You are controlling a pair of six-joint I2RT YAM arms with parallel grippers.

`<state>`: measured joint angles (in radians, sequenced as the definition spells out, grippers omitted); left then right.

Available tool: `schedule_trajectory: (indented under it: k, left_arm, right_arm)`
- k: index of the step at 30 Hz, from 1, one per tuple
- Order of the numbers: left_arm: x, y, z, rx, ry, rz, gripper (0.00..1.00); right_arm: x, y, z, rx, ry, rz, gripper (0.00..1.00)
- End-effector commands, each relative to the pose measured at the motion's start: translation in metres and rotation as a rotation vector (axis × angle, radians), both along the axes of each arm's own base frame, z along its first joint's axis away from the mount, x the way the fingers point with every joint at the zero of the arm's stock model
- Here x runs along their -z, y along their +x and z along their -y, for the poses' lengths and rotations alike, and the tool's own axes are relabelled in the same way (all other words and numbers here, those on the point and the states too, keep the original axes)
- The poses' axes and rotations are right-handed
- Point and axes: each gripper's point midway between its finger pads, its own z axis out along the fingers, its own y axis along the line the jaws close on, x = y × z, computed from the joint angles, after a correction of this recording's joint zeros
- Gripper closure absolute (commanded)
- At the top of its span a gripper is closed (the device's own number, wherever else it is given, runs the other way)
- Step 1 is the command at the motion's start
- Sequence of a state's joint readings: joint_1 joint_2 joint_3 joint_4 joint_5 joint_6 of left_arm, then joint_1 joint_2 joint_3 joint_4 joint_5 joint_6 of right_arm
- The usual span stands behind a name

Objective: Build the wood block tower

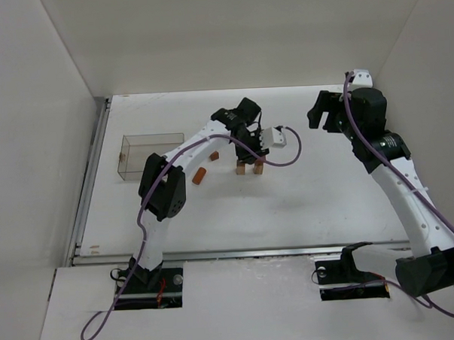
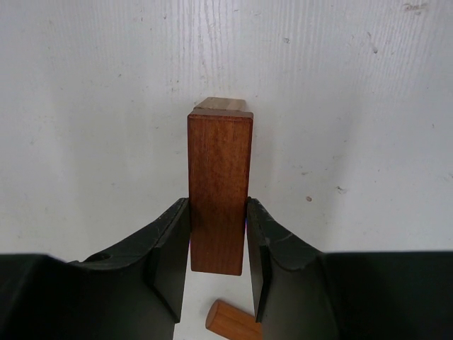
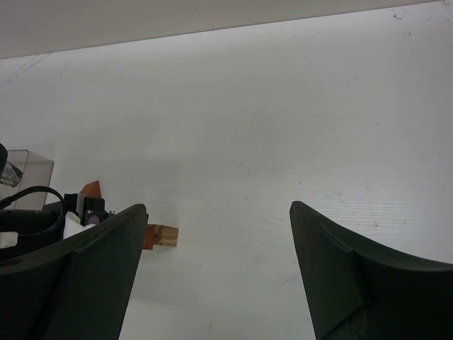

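Wrist pitched down, left gripper (image 2: 218, 212) clamping reddish-brown bar (image 2: 219, 163); right gripper (image 1: 324, 113) raised high, jaws wide apart.

a clear plastic box (image 1: 139, 153) stands on the white bench (image 1: 326, 199) at about nine o'clock from the bench's middle, near its left edge. the right wrist view catches one corner of the box far off at ten o'clock. a metal rail (image 1: 253, 252) runs along the bench's six o'clock edge, and a second rail (image 1: 91, 176) runs up the nine o'clock side. plain white walls (image 1: 244, 34) close the bench in at nine, twelve and three o'clock. close up, the bench surface shows fine streaks and a few dark specks (image 2: 308, 198).
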<state>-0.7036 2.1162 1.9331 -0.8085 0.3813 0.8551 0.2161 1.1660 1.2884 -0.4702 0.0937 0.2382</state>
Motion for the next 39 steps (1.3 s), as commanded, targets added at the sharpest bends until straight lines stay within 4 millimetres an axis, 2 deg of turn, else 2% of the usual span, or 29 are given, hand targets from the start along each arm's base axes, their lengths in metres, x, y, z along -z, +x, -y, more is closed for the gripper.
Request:
schedule_trajectory:
  k: [1, 5, 11, 15, 28, 39]
  left_arm:
    - [-0.003, -0.008, 0.002, 0.024, 0.0, -0.006, 1.0]
    - [0.008, -0.002, 0.0, 0.012, 0.024, 0.004, 1.0]
    - [0.007, 0.003, 0.002, 0.008, 0.017, 0.025, 1.0]
    - [0.016, 0.005, -0.001, 0.0, 0.043, 0.022, 1.0]
    - [0.02, 0.011, -0.002, 0.026, 0.061, 0.053, 1.0]
    - [0.02, 0.008, 0.001, 0.043, 0.062, 0.058, 1.0]
  right_arm:
    - [-0.016, -0.002, 0.0, -0.015, 0.004, 0.056, 0.13]
    - [-0.019, -0.004, 0.001, -0.015, 0.006, 0.065, 0.13]
    - [-0.015, -0.004, -0.001, -0.023, 0.006, 0.055, 0.13]
    - [-0.014, -0.006, 0.0, -0.023, 0.006, 0.055, 0.13]
    - [-0.012, -0.011, 0.0, -0.023, 0.006, 0.055, 0.13]
    - [-0.008, -0.011, 0.0, -0.023, 0.005, 0.046, 0.13]
